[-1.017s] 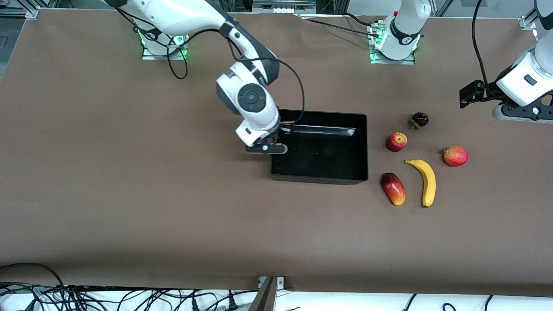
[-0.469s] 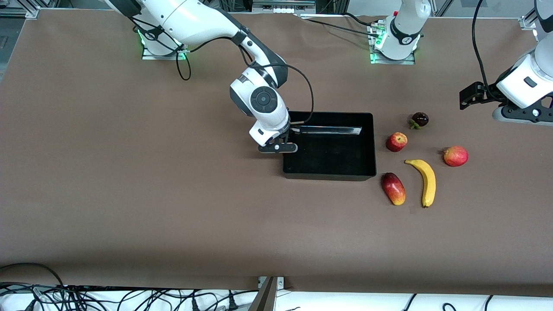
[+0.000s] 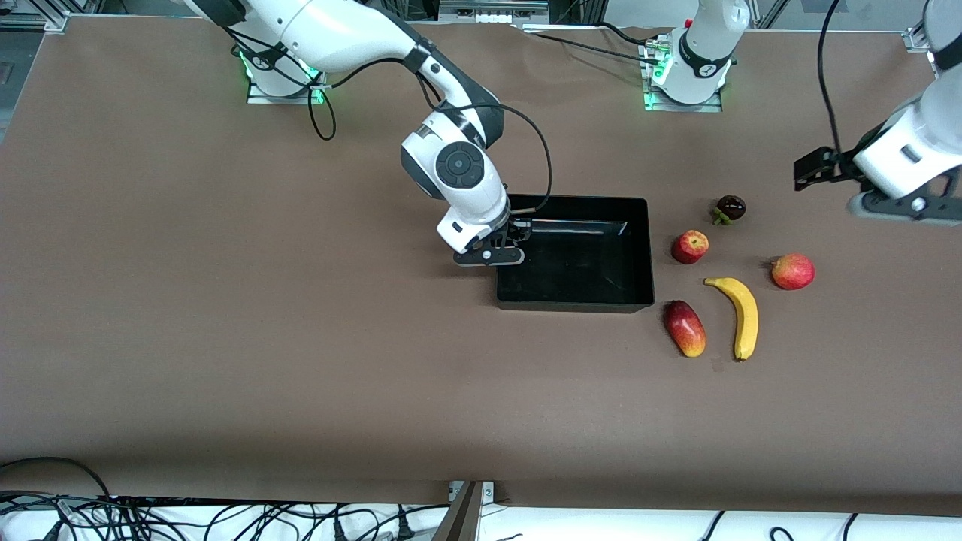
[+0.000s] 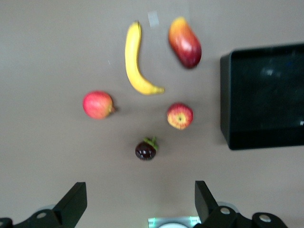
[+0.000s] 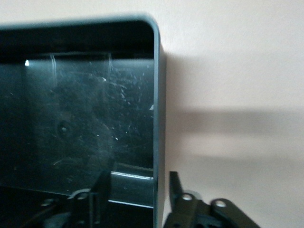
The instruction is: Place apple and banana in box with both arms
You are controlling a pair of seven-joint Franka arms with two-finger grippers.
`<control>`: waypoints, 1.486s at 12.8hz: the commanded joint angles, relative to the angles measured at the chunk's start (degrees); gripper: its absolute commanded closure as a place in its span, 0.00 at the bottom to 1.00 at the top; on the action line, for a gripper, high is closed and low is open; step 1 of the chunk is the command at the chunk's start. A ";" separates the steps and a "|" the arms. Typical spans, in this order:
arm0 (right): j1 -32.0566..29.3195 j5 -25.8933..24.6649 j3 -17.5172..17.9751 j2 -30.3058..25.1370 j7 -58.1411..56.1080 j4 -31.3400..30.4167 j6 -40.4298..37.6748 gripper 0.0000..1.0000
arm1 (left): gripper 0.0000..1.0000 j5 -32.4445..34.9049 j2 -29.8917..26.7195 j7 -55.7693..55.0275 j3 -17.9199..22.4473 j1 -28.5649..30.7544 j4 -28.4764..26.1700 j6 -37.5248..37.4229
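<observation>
Change: box [image 3: 575, 300] has slid toward the fruit; right pincer [image 3: 502, 250], astride its wall, has just spread, letting go.
Left pincer [image 3: 815, 167]: agape, empty, above tabletop [image 3: 225, 338].
Meaning: box now just beside apple [image 3: 690, 246], near banana [image 3: 742, 315]; neither boxed.
Materials: glossy, scuffed black bin; smooth curved banana; round apple.

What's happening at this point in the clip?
The right gripper is at the box, its fingers open on either side of the wall at the right arm's end. The box is empty. The apple and the banana lie on the table beside the box, toward the left arm's end, among three other fruits. The left gripper is open, above the table near that fruit, holding nothing.
</observation>
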 commanded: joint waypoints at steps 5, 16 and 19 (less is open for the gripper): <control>-16.00 1.26 -1.98 -18.08 -12.08 -0.48 -20.30 0.00 | 0.00 -1.46 12.35 0.01 0.02 0.13 -14.12 24.97; -21.98 5.04 -19.05 -40.08 -37.94 -10.77 -39.32 0.00 | 0.00 3.11 14.19 -5.53 -4.02 -0.66 -35.43 52.73; -29.20 4.08 -12.45 -40.09 -39.36 -10.42 -39.85 0.00 | 0.67 3.11 14.11 -5.36 -4.46 0.04 -35.88 50.98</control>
